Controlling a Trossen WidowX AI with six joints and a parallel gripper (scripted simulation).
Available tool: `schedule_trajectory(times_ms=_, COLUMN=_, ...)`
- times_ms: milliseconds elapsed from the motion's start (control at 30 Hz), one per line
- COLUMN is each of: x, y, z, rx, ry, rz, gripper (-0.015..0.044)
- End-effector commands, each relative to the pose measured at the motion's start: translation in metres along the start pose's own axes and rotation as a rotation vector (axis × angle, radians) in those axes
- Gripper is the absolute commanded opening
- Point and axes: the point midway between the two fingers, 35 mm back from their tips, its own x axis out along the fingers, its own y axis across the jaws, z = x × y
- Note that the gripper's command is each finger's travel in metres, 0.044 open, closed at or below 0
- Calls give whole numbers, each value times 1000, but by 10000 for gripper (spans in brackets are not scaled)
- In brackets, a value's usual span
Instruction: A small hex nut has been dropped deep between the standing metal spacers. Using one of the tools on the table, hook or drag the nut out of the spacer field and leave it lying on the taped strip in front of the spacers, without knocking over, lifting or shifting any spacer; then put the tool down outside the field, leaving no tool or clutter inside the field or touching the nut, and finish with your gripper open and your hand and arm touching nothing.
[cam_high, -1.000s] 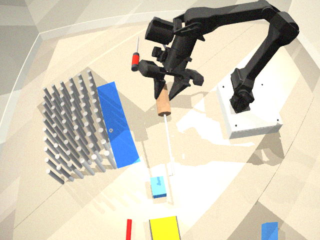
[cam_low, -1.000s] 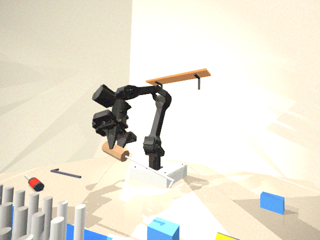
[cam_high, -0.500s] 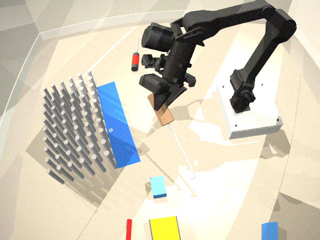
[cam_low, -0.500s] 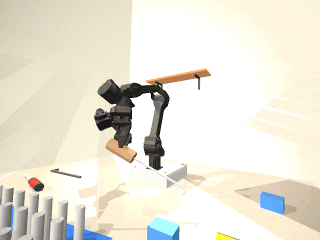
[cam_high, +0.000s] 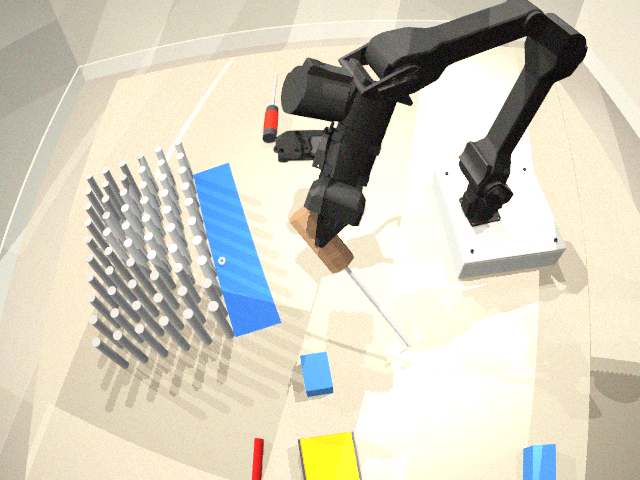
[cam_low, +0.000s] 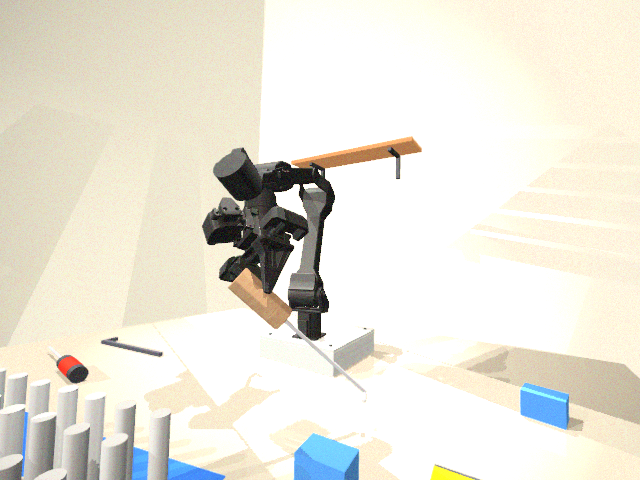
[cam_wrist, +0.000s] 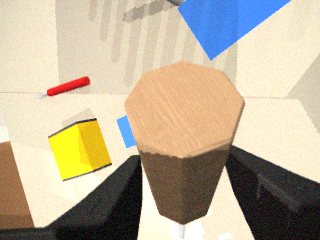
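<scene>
My gripper (cam_high: 324, 235) (cam_low: 267, 283) (cam_wrist: 182, 159) is shut on the wooden handle (cam_high: 338, 256) (cam_low: 268, 307) (cam_wrist: 184, 117) of a hook tool. It hangs above the table, right of the blue taped strip (cam_high: 235, 289) (cam_wrist: 227, 20). The tool's thin metal rod (cam_high: 377, 310) (cam_low: 330, 361) slants down and away from the spacers, and its tip sits close to the table. The small hex nut (cam_high: 221, 260) lies on the strip, just in front of the standing grey spacers (cam_high: 147, 258) (cam_low: 77, 439), which are all upright.
A red-handled screwdriver (cam_high: 270, 121) (cam_low: 69, 367) and a dark hex key (cam_low: 131, 347) lie behind the arm. A blue block (cam_high: 316, 373) (cam_low: 325, 457), a yellow block (cam_high: 328, 457) (cam_wrist: 80, 149), a red stick (cam_high: 256, 457) (cam_wrist: 67, 86) and another blue block (cam_high: 538, 461) (cam_low: 543, 404) lie near the front. The robot base (cam_high: 511, 253) stands to the right.
</scene>
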Motion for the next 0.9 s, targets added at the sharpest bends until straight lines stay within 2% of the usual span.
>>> schedule_trajectory(times_ms=0, x=0, y=14, z=1, rx=-136, ry=-14, rz=17, gripper=0)
schedule_trajectory(times_ms=867, x=12, y=69, z=-25, rx=-899, ry=-28, rz=66, gripper=0)
